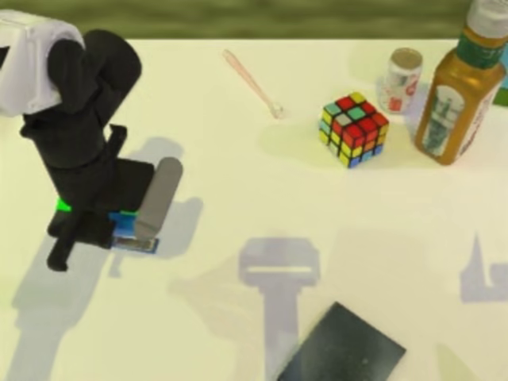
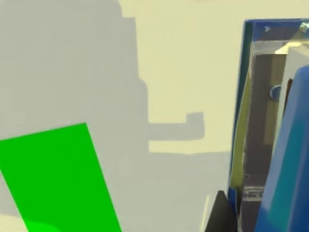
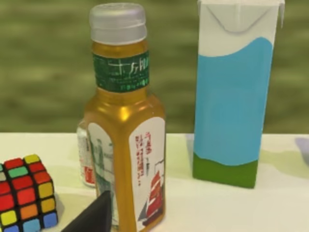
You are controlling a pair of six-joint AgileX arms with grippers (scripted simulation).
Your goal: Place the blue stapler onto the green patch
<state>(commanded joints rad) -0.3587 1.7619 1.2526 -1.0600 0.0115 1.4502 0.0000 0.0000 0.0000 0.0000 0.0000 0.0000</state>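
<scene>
Our left gripper (image 1: pixel 131 226) at table's left, clamped on the blue stapler (image 1: pixel 133 238) | stapler just beside the green patch (image 2: pixel 58 179), mostly hidden under our arm in the top view | our right arm out of sight, state unknown | Rubik's cube (image 1: pixel 354 129) well apart

L arm (image 1: pixel 75 119) reaches down at table's left side; R arm out of top view.

stapler (image 1: pixel 133 235) table's left, beside patch (image 1: pixel 63 206); cube (image 1: pixel 353 128) left of bottle (image 1: pixel 458 99)
</scene>
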